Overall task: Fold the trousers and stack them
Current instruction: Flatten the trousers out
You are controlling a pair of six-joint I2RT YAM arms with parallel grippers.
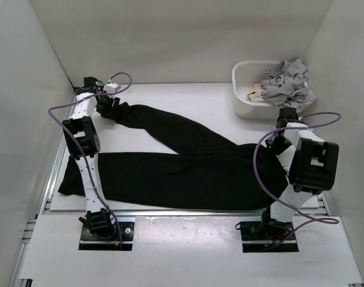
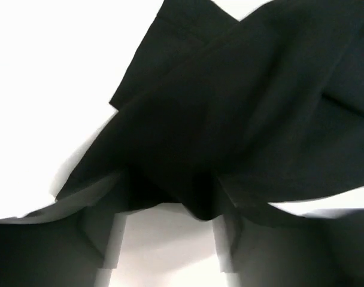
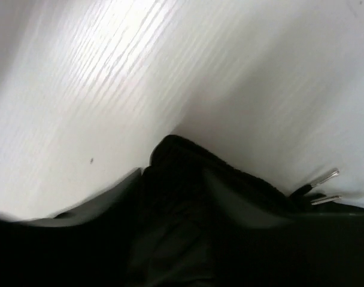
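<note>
Plain black long-legged trousers (image 1: 188, 170) spread on white table (image 1: 188, 98), long axis L-R: waist right, legs fanning left. Left gripper (image 1: 106, 106) at far leg's cuff, jaws apart, cloth draped btwn, prob. not pinched. Right gripper (image 1: 277, 142) at waistband; cloth btwn fingers, cannot tell if clamped. White plastic basket (image 1: 239, 89) w/ light grey garments (image 1: 287, 81) far right, off fold path.

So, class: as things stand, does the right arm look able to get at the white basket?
Probably yes. The white basket stands just beyond the right end effector, which is down at the waist of the trousers; only bare table shows between them, and nothing blocks the way.
</note>
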